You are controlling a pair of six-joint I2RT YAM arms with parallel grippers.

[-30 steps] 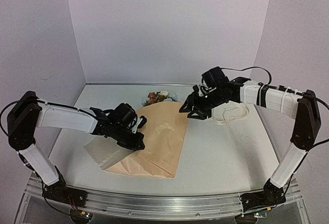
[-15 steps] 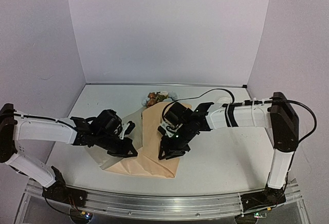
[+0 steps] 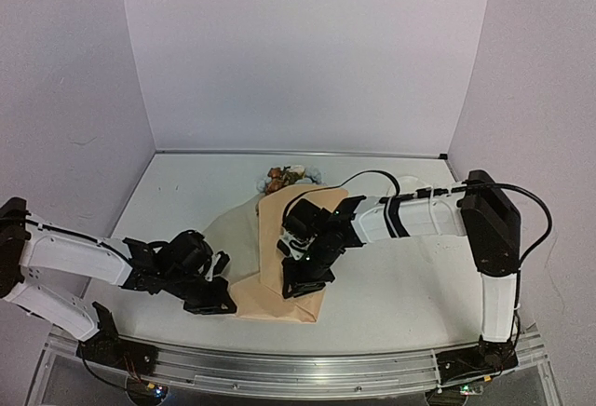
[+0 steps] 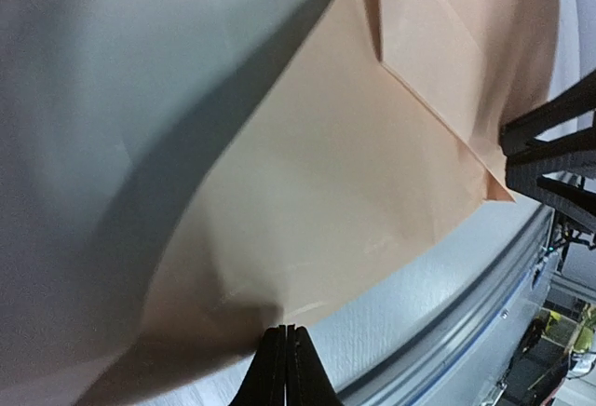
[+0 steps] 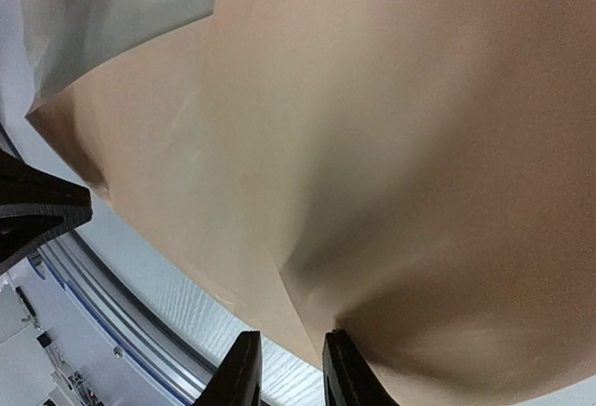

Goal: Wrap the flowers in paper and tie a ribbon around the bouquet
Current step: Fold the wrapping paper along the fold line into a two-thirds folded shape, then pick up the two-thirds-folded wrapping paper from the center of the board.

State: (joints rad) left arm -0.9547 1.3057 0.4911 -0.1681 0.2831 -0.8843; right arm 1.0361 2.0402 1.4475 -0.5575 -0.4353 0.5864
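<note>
The tan paper [image 3: 303,224] lies folded over in the middle of the table, and the flowers [image 3: 282,178] show only as heads poking out past its far end. My left gripper [image 3: 216,299] is shut on the paper's near left edge [image 4: 345,164], which puckers at the closed tips [image 4: 287,330]. My right gripper [image 3: 296,285] is low over the near end of the fold, its jaws a narrow gap apart [image 5: 291,345]. A folded edge of the paper [image 5: 391,145] runs into that gap and touches the right finger. The ribbon is partly hidden behind my right forearm.
A pale grey-green sheet [image 3: 233,229] lies under the tan paper on its left side [image 4: 112,80]. The metal rail [image 3: 298,364] along the table's near edge sits just below both grippers. Purple walls close in the back and sides.
My right arm swung from the far right down onto the paper's near end, its jaws narrowing. My left gripper drew back toward the near edge, and the tan paper folded over.
</note>
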